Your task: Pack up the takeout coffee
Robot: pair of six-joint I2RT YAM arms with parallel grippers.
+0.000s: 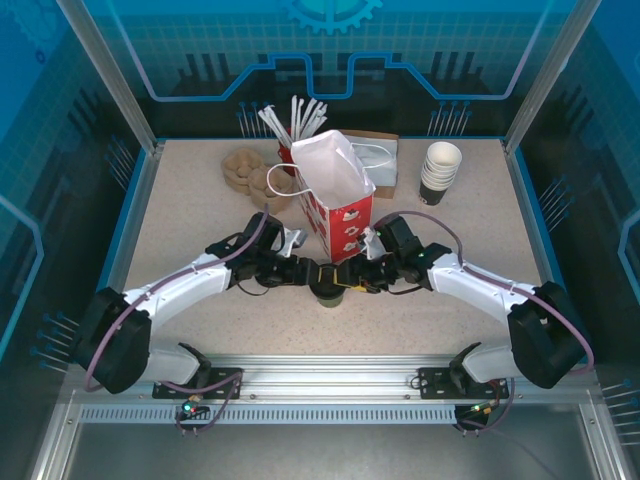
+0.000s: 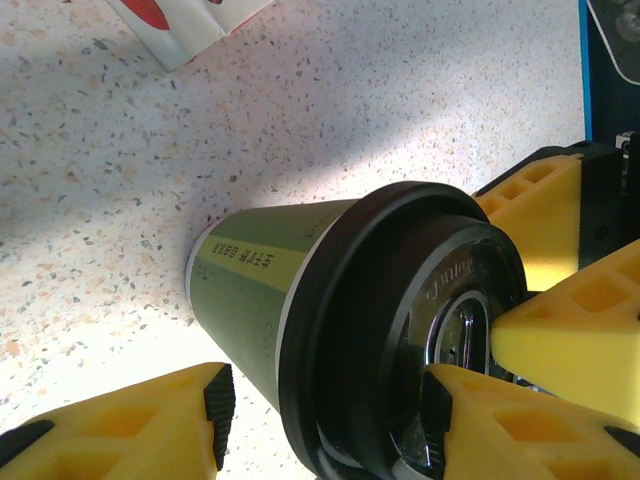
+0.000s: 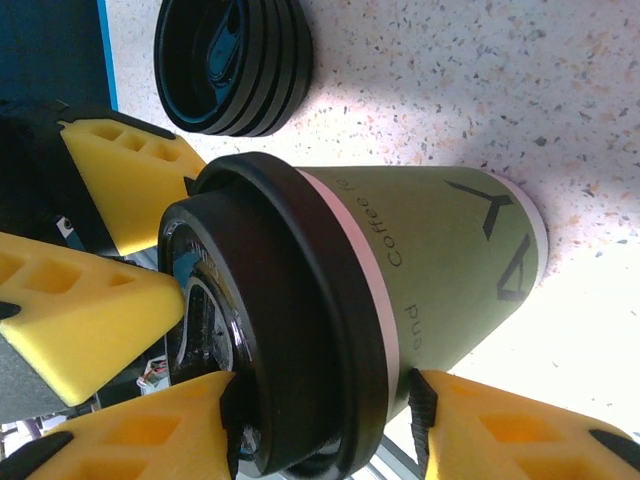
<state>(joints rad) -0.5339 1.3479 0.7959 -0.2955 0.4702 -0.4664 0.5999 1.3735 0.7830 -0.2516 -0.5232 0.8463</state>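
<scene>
Lidded takeout coffee (image 1: pixel 328 291) stands on the table, just near of the open paper bag (image 1: pixel 345 215) — not yet packed. Right gripper (image 3: pixel 328 415) clamps it; left gripper (image 2: pixel 325 415) straddles it loosely — 1 pad apart.

From above, my left gripper (image 1: pixel 312 275) and right gripper (image 1: pixel 348 278) hide most of the takeout coffee (image 1: pixel 327 295). My left wrist view crops the bag (image 2: pixel 180 25) at its top edge.

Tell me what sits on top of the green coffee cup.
A round black lid caps the cup. The lid hides the inside, so its contents cannot be seen.
</scene>
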